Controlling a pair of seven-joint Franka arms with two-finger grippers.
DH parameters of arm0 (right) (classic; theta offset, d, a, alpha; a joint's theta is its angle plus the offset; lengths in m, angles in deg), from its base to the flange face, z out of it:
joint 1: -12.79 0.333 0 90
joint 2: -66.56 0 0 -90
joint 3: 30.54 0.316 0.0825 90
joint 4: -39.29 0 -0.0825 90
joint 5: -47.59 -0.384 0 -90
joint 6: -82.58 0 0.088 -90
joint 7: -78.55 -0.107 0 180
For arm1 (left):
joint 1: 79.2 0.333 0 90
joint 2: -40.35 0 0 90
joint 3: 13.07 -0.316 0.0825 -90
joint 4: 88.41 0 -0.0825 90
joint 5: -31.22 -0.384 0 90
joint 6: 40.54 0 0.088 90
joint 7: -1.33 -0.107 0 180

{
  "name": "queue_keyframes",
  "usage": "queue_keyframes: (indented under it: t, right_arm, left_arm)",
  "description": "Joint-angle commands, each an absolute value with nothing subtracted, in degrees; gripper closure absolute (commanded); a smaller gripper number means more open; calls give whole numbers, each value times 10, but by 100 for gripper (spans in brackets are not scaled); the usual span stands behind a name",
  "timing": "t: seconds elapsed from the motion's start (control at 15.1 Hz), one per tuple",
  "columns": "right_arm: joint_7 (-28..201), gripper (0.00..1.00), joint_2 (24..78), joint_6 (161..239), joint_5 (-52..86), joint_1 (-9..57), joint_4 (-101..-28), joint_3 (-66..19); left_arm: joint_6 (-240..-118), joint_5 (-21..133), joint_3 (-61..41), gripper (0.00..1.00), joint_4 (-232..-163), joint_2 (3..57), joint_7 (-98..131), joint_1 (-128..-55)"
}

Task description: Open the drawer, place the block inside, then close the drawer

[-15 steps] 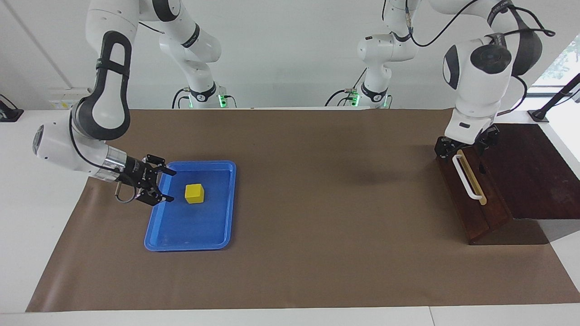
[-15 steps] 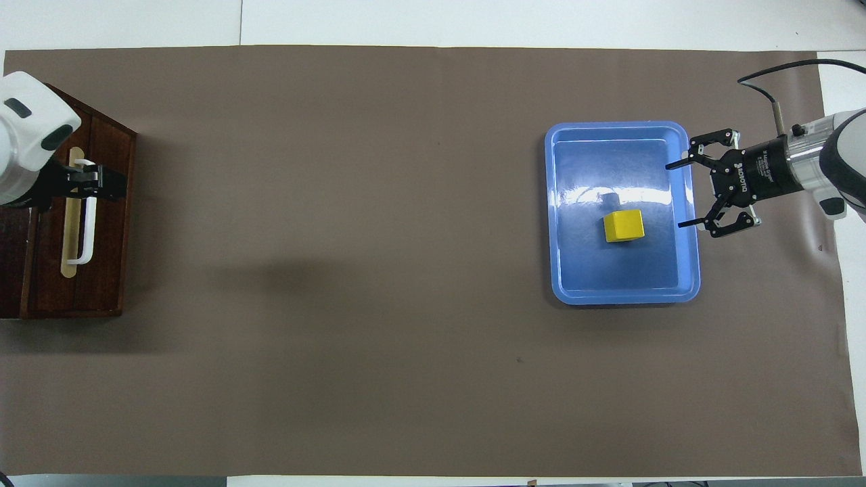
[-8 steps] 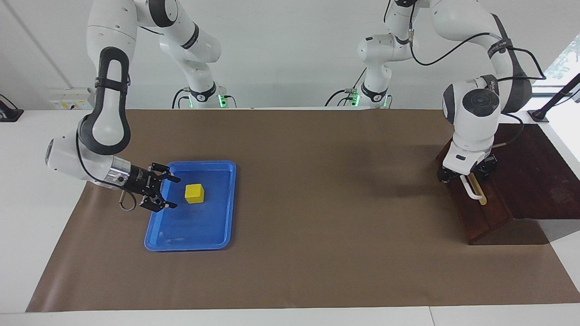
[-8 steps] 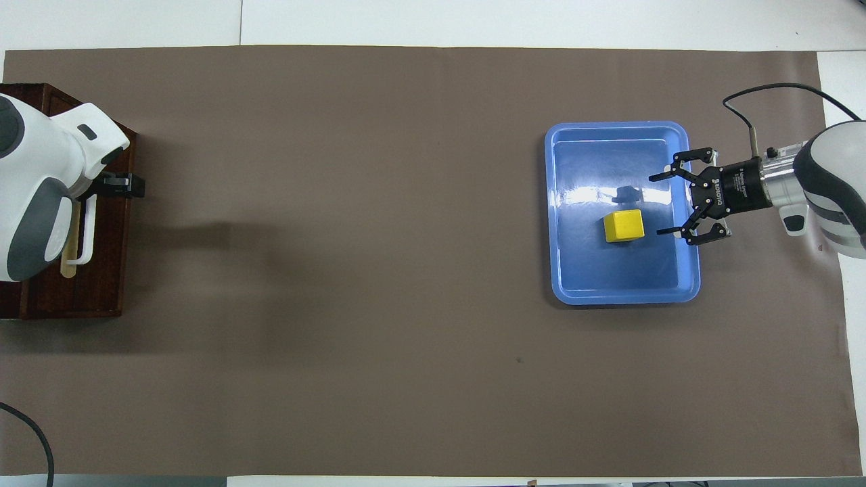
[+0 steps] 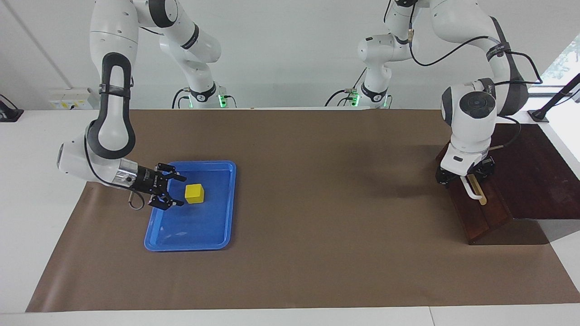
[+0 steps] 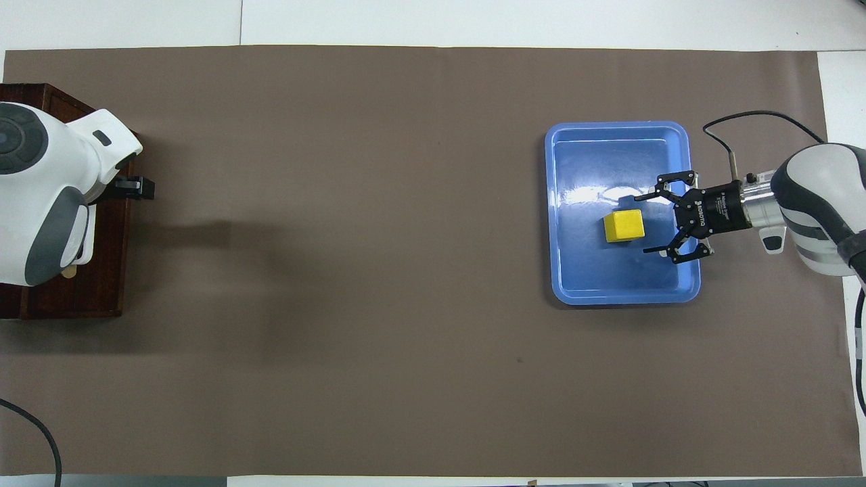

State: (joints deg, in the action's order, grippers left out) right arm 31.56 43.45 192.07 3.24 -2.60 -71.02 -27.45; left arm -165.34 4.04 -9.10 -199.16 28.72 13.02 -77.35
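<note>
Overhead view: right gripper [image 6: 648,223], open, has crept up beside block [image 6: 624,225]; left gripper [image 5: 462,174], open, has dropped onto drawer [image 5: 476,213] handle [image 5: 471,192]; both grasps seem imminent.

Yellow block [image 6: 623,225] in blue tray [image 6: 582,284], right gripper [image 6: 645,224] wide-jawed just beside it.

blocks: 1 [image 5: 194,193] | trays: 1 [image 5: 226,203] | drawers: apparently 1 [image 5: 476,217] | grippers: 2

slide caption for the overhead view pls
Right hand open beside the block in the tray; left hand at the drawer.
</note>
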Motion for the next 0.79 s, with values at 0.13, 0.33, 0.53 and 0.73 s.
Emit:
queue_keyframes:
  t: [0.13, 0.33, 0.53, 0.73]
  right_arm:
    - [335, 0, 448, 1955, 14, -26, -737, -269]
    - [335, 0, 448, 1966, 12, -23, -742, -269]
    - [335, 0, 450, 1979, -1, -21, -754, -269]
    - [335, 0, 451, 1979, -1, -21, -755, -269]
  left_arm:
    - [-1672, 24, -95, 0, -2000, 283, 145, -774]
    - [-1682, 25, -92, 0, -1997, 280, 179, -782]
    - [-1682, 32, -91, 0, -1992, 277, 228, -832]
    - [-1680, 55, -91, 0, -1992, 277, 272, -870]
